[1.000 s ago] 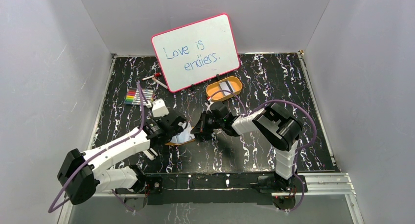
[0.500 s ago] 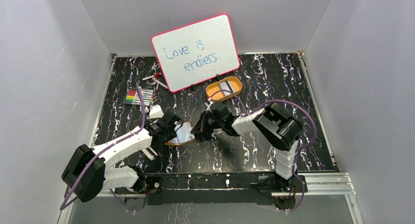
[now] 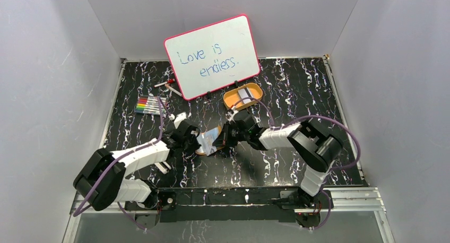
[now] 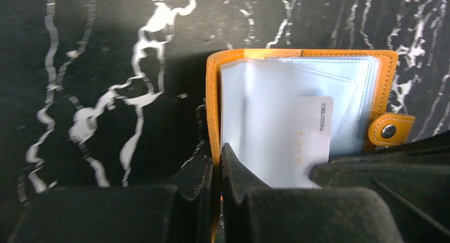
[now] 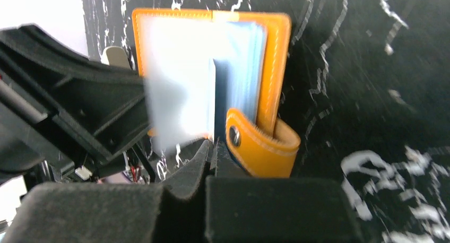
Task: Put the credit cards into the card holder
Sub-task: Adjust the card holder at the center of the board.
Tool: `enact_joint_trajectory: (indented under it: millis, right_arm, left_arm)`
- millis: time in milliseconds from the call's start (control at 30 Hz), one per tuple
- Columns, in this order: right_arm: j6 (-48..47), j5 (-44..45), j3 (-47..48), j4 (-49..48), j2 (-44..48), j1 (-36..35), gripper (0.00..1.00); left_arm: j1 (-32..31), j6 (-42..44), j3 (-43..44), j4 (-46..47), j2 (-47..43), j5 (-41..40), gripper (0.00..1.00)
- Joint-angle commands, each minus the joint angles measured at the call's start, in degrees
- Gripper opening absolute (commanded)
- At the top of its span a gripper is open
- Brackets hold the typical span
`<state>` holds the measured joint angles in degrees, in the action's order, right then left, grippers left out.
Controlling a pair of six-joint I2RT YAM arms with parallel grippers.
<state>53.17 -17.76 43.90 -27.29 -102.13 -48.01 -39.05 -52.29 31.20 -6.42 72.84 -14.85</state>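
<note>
On the black marbled table (image 3: 297, 94), between grey walls, the card holder (image 3: 209, 141) sits open at mid-table. Its spread runs left to right between the arms, with its snap tab toward the right arm. The left gripper (image 4: 216, 154) is clamped on its orange cover edge. The right gripper (image 5: 212, 147) is pinched onto its clear sleeves. A whitish credit card (image 4: 310, 134) lies lengthwise among them, pointing away from the left fingers.
</note>
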Motion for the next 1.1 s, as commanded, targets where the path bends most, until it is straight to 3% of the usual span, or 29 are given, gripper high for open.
enact_joint_trajectory:
  millis: [0,300,600,767,900,1067]
  right_arm:
    - [-2.6,3.6,-3.9,5.4,6.5,0.1,0.0]
    - [-4.3,5.6,-4.6,8.5,8.9,2.0,0.0]
    - [-6.2,7.2,-1.4,12.3,9.0,2.0,0.0]
    - [-6.6,7.3,-0.5,12.9,8.6,2.1,0.0]
    - [-6.7,7.5,-0.3,13.1,8.7,2.1,0.0]
    - [-6.7,7.5,-0.1,13.1,8.6,2.0,0.0]
  left_arm:
    - [0.0,2.6,-0.3,8.3,4.0,7.8,0.0]
    - [0.0,1.6,0.8,8.6,7.8,8.3,0.0]
    - [0.0,1.7,2.5,-5.7,-4.4,0.2,0.3]
    - [0.0,1.7,4.7,-11.2,-11.7,-3.5,0.35]
    - [0.0,3.3,4.5,-4.9,-13.0,0.8,0.35]
    - [0.0,2.8,3.7,8.7,-3.2,12.1,0.24]
